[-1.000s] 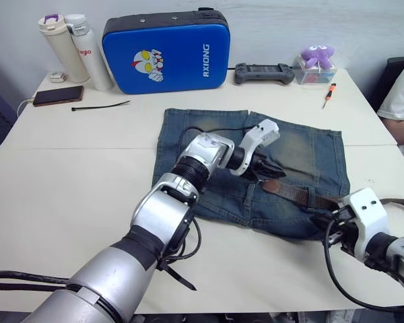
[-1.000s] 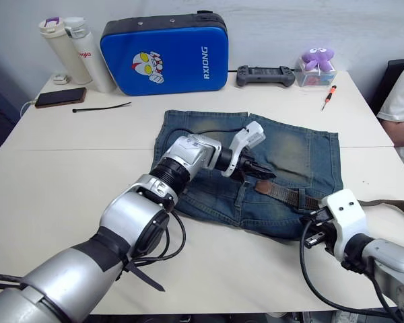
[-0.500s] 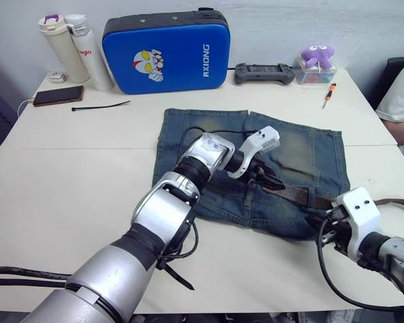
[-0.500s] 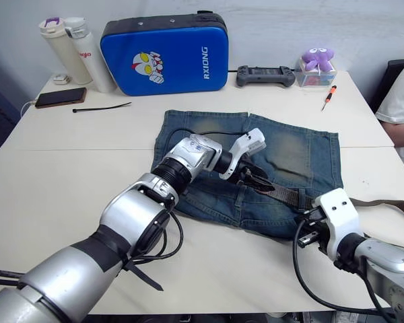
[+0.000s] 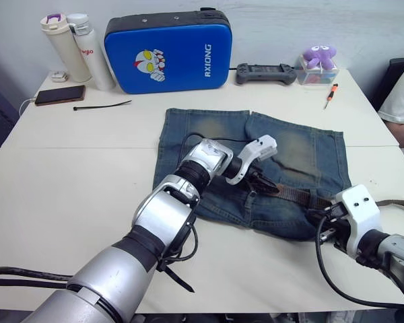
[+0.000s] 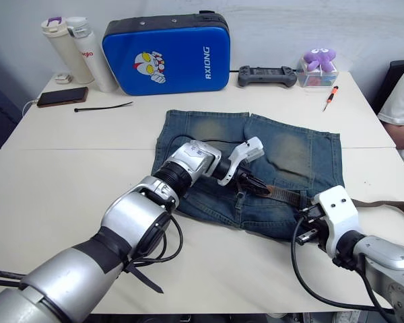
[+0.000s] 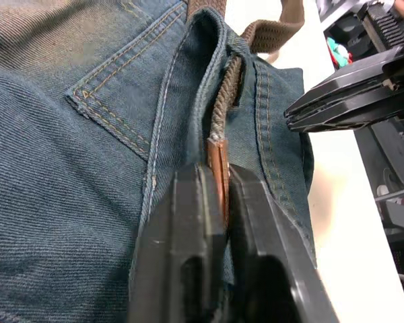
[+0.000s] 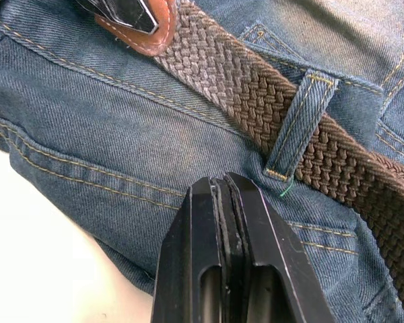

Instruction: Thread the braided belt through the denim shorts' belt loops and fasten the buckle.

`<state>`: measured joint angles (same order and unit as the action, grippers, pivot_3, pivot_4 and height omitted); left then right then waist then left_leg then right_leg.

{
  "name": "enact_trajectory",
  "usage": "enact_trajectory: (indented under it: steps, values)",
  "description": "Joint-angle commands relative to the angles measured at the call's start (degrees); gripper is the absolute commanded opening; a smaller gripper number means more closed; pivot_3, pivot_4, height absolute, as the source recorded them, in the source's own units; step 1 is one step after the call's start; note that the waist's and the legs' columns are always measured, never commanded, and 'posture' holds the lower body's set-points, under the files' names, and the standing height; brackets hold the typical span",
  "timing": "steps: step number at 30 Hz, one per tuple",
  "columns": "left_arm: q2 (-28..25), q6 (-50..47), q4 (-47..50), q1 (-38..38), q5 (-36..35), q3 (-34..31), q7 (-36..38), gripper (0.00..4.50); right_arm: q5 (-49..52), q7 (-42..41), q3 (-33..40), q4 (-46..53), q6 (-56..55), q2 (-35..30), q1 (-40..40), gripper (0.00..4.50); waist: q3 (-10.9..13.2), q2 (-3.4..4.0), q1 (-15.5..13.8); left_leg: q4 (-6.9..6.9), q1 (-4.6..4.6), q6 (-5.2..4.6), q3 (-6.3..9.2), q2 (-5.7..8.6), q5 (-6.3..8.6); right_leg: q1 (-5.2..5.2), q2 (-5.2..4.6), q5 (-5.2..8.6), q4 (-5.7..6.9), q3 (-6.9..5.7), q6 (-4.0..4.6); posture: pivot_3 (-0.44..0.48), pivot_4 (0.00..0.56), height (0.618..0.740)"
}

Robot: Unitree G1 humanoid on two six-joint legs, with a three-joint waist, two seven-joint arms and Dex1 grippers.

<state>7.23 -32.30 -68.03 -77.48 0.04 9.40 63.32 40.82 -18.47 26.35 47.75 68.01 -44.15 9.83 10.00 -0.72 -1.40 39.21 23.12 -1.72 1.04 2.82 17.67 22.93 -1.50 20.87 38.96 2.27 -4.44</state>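
The denim shorts (image 5: 252,171) lie flat at the centre of the frame on the pale surface (image 5: 67,195), waistband toward the lower edge. The braided belt (image 5: 297,196) runs along that waistband from mid-frame toward the right edge, where its free length trails off the shorts onto the surface. In the right wrist view the woven strap passes under one of the belt loops (image 8: 300,124), and its tan leather end is held by the left pincer beyond it.

The left pincer (image 5: 264,185) sits over the middle of the waistband, its two black fingers (image 7: 188,229) pressed together on the tan leather tip of the belt, held edge-on. The right pincer (image 5: 321,220) rests at the lower right corner of the shorts, fingers closed flat against each other with nothing between them, tips on the denim just below the loop.

Along the upper edge of the frame stand two bottles (image 5: 73,46), a blue case (image 5: 168,48) and a purple toy (image 5: 320,55).
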Motion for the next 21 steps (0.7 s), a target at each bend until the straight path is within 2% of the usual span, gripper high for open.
enact_trajectory:
  steps: [1, 6, 10, 16, 21]
  values:
    - [-0.15, -1.43, 2.56, -2.80, -2.16, -2.22, 0.32, 0.05, -2.21, 2.31, -1.71, 1.27, 0.52, 0.06, -0.42, 0.00, 0.00, 0.00, 0.00, 0.00, 0.00, 0.00, 0.00, 0.00, 0.00, 0.00, 0.00, 0.00, 0.00, 0.00, 0.00, 0.000, 0.150, 0.740]
    - [-0.97, -4.54, 4.71, -3.23, -2.84, -2.39, 2.74, 0.05, -6.11, 6.14, -5.52, -1.84, 1.75, 1.19, -1.32, 0.00, 0.00, 0.01, 0.02, 0.00, 0.03, 0.00, -0.01, 0.00, 0.00, 0.06, 0.00, 0.00, 0.03, 0.02, 0.00, 0.000, 0.150, 0.740]
    - [-3.00, -8.13, 8.93, -1.15, -2.07, 0.31, 7.15, 0.05, -9.18, 9.44, -8.43, -4.59, 2.31, 4.15, -3.13, 0.00, -0.01, 0.02, 0.08, 0.00, 0.05, 0.03, -0.06, 0.00, -0.01, 0.18, 0.00, 0.00, 0.13, 0.10, 0.00, 0.000, 0.150, 0.740]
    - [-7.10, -9.33, 12.16, 0.39, -1.87, 0.95, 6.04, 0.05, -11.82, 11.38, -9.06, -7.04, 3.34, 6.94, -4.66, 0.00, -0.02, 0.03, 0.28, 0.00, 0.07, 0.09, -0.13, 0.00, -0.06, 0.32, 0.02, 0.00, 0.30, 0.21, 0.00, 0.000, 0.150, 0.740]
    - [-10.09, -12.78, 17.23, 3.41, -2.01, 3.19, 7.94, 0.05, -13.44, 10.60, -9.34, -9.63, 2.01, 6.59, -5.09, 0.00, -0.03, 0.03, 0.28, 0.01, 0.06, 0.09, -0.15, 0.02, -0.07, 0.37, 0.01, 0.00, 0.42, 0.25, 0.00, 0.000, 0.150, 0.740]
